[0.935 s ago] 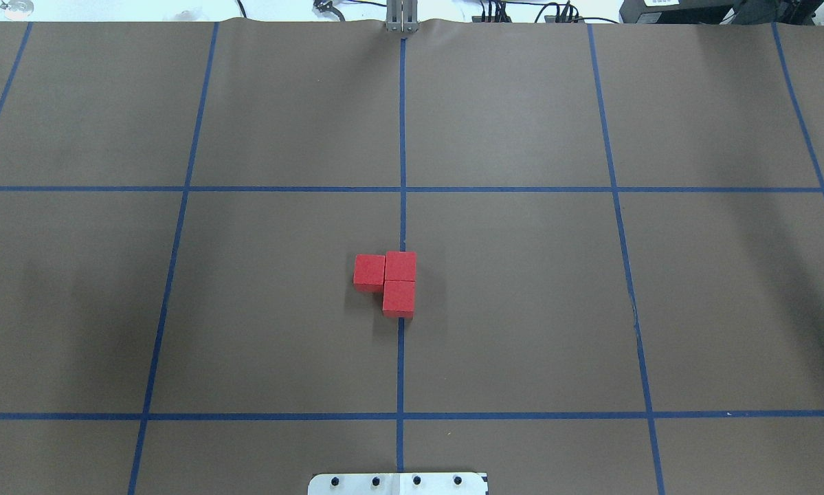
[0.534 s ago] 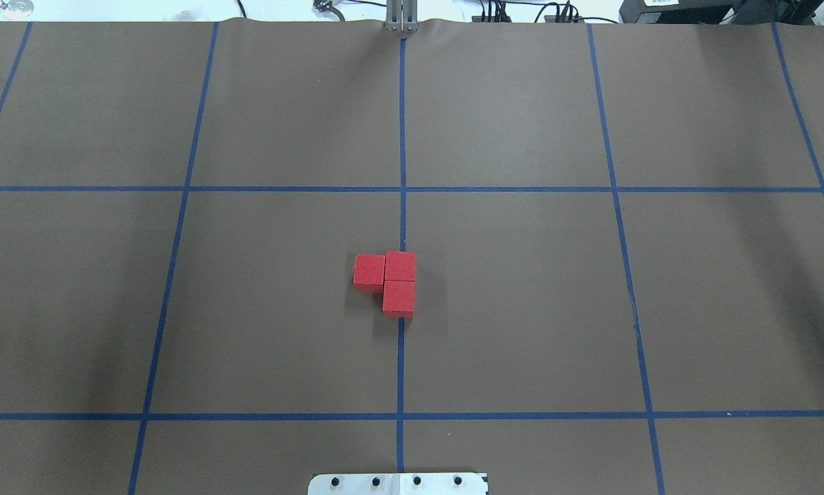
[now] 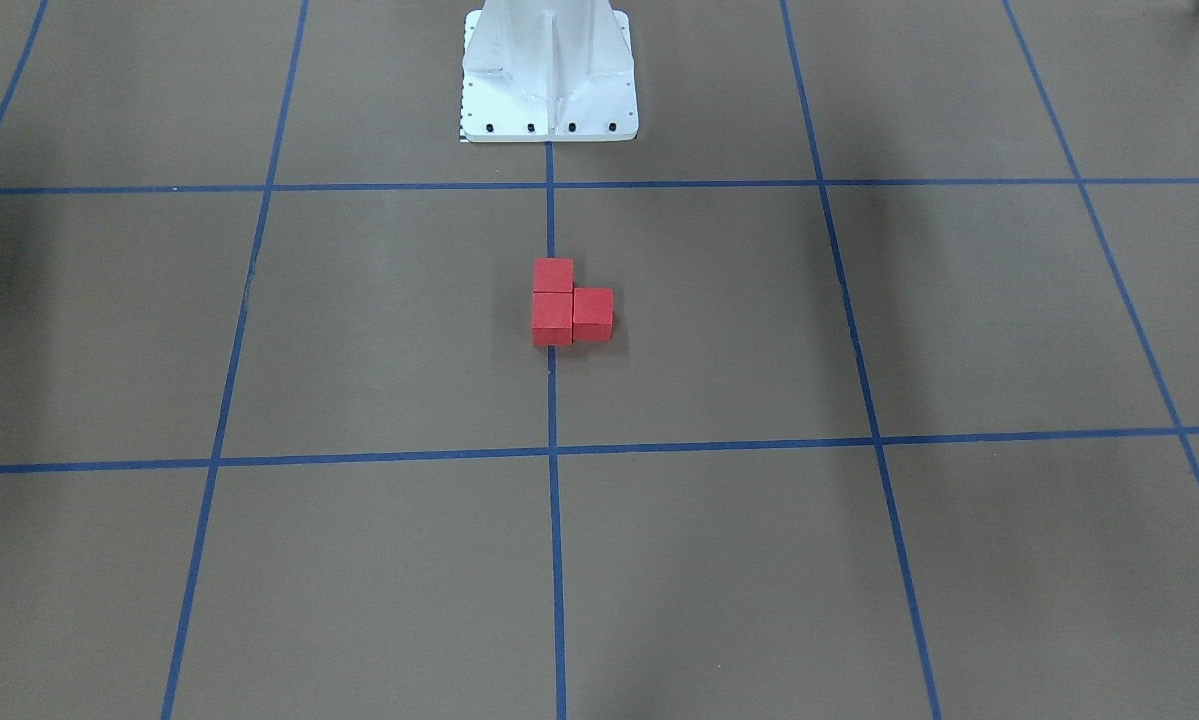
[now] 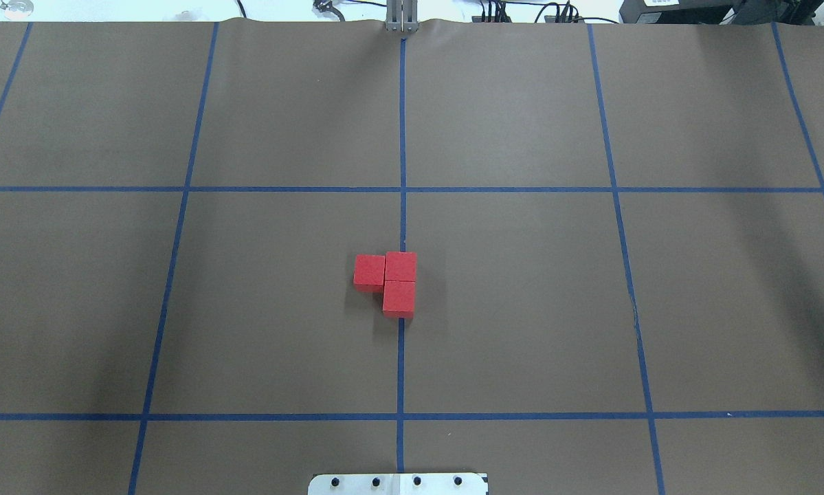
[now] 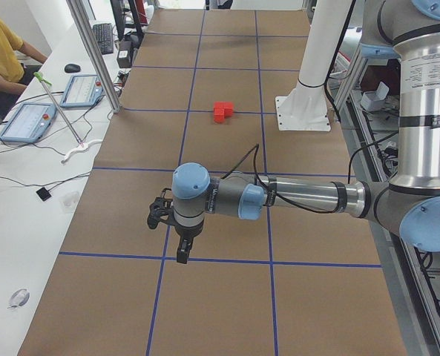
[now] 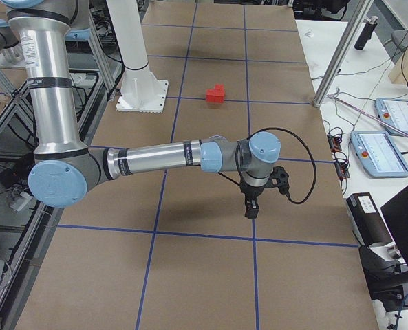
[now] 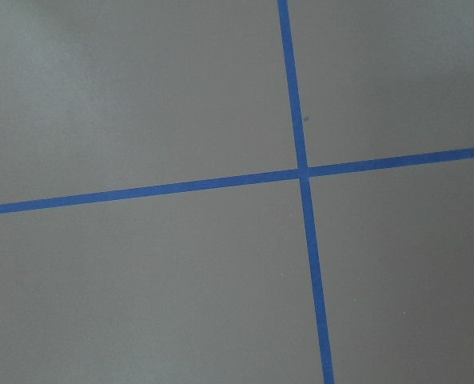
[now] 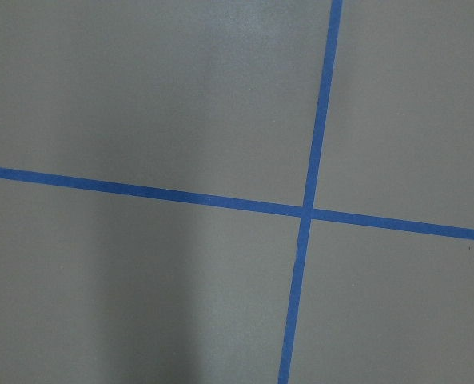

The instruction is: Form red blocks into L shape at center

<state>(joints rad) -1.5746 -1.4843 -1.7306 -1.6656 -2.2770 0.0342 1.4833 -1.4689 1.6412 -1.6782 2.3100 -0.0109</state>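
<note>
Three red blocks sit touching in an L shape at the table's centre on the middle blue line: one (image 4: pixel 401 266) at the corner, one (image 4: pixel 369 271) to its left, one (image 4: pixel 398 298) nearer the robot. They also show in the front-facing view (image 3: pixel 552 317), the left view (image 5: pixel 222 111) and the right view (image 6: pixel 217 94). My left gripper (image 5: pixel 181 252) hangs far out over the table's left end, away from the blocks. My right gripper (image 6: pixel 250 210) hangs over the right end. I cannot tell whether either is open or shut.
The table is brown paper with a blue tape grid (image 4: pixel 402 189). The white robot base plate (image 4: pixel 398 483) is at the near edge and also shows in the front-facing view (image 3: pixel 549 90). Operator tablets (image 5: pixel 27 121) and cables lie beyond the far edge.
</note>
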